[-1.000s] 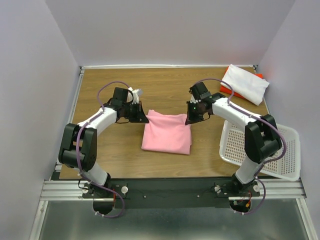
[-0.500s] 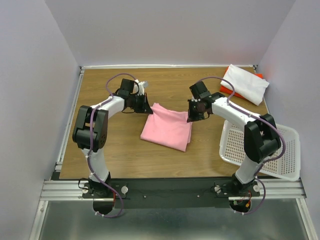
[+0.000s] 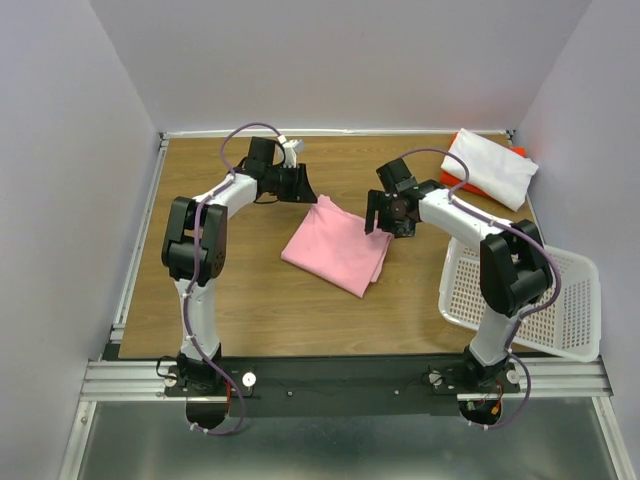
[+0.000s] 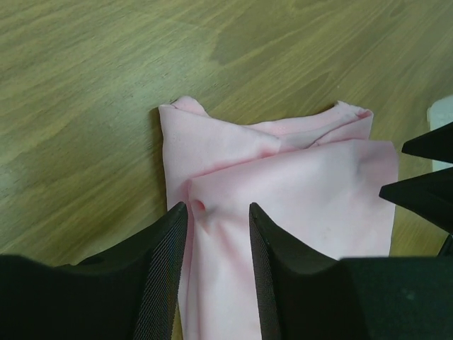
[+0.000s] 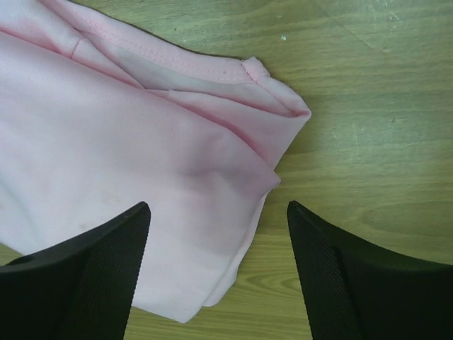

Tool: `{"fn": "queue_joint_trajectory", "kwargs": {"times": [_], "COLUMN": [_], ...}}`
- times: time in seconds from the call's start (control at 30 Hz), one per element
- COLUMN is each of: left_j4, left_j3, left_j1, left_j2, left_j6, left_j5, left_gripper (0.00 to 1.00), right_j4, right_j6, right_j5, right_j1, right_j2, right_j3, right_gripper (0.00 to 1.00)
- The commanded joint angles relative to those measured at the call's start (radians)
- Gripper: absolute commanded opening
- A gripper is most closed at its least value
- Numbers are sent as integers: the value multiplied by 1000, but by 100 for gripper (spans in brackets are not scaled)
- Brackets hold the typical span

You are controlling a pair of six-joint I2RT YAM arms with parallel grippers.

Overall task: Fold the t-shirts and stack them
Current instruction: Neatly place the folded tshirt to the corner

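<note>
A folded light pink t-shirt [image 3: 338, 248] lies skewed in the middle of the wooden table. My left gripper [image 3: 306, 192] hovers at its far left corner. In the left wrist view its fingers [image 4: 170, 241] stand apart over the pink cloth [image 4: 297, 191], pinching nothing. My right gripper [image 3: 385, 224] is over the shirt's far right corner, jaws wide open above the pink hem [image 5: 141, 170]. A folded white t-shirt [image 3: 490, 166] rests on an orange-red one [image 3: 452, 183] at the back right corner.
A white perforated basket [image 3: 570, 300] hangs over the table's right front edge, beside the right arm. The side walls stand close to the table's edges.
Both grippers were shut on the pink shirt's far corners and have now opened and let go. The shirt was dragged back and turned, and the left arm swung further back.
</note>
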Motion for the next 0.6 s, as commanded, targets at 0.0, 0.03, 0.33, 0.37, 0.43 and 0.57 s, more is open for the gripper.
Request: {"fn": "queue_joint_trajectory", "kwargs": {"times": [0.0,0.03,0.33,0.37,0.43,0.57], "left_j4": [-47,-53,-54,-54,-56,-59], "left_j3": [-10,-23,-176,-182,-192,-196], "left_j1": [-3,-3,-3,-3,-3,-3], "left_j2": [-16,-20,-92,-92,-88,-79], "left_j6": [63,71,106,108,111,117], "left_j5": [-17,-20,-79,-83,-86,-81], "left_gripper": [50,50,61,61,61,61], "right_j4": [7,11,114,123,157,195], "right_j6": [17,14,8,8,5,5], "right_j5": [-3,-29,-213,-230,-279,-339], "right_j1": [-13,-15,-61,-64,-73,-90], "right_j2": [-41,-50,-118,-119,-121,-119], "right_j3": [-11,-23,-151,-171,-198,-238], "right_gripper": [88,92,98,98,99,99]}}
